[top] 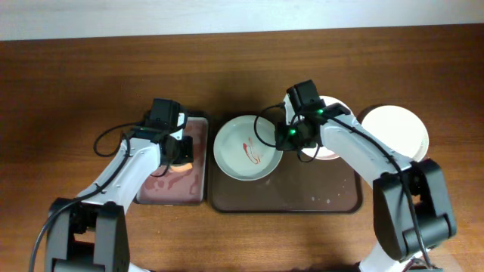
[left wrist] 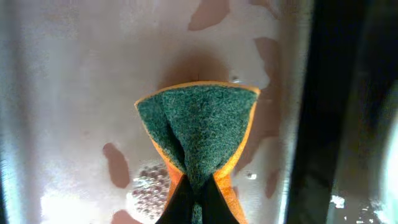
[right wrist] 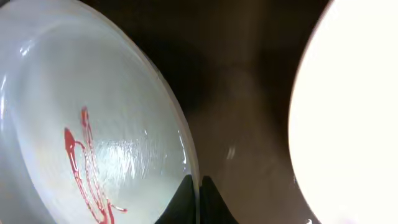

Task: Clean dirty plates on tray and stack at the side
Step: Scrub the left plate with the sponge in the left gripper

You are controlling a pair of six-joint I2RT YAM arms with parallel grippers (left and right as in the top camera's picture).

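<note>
1. The right gripper [right wrist: 199,198] is clamped on the right rim of the smeared plate [right wrist: 93,137], one thin finger on each side of the edge. This hold probably steadies the plate for wiping. The plate lies at the left end of the dark tray [right wrist: 242,93], and its red streaks are not yet wiped.
2. The left gripper [left wrist: 194,205] is pinched shut on the sponge [left wrist: 198,127], folding it with the green scouring face showing. It hangs over the wet small tray [left wrist: 68,93], likely soaking up water before the wipe.
3. Just past the held rim, a second plate [right wrist: 354,124] sits on the dark tray, leaving little room on that side.
4. Farthest out, a white plate [top: 395,130] rests on the table [top: 76,75] beside the dark tray, seemingly at the stacking spot.
</note>
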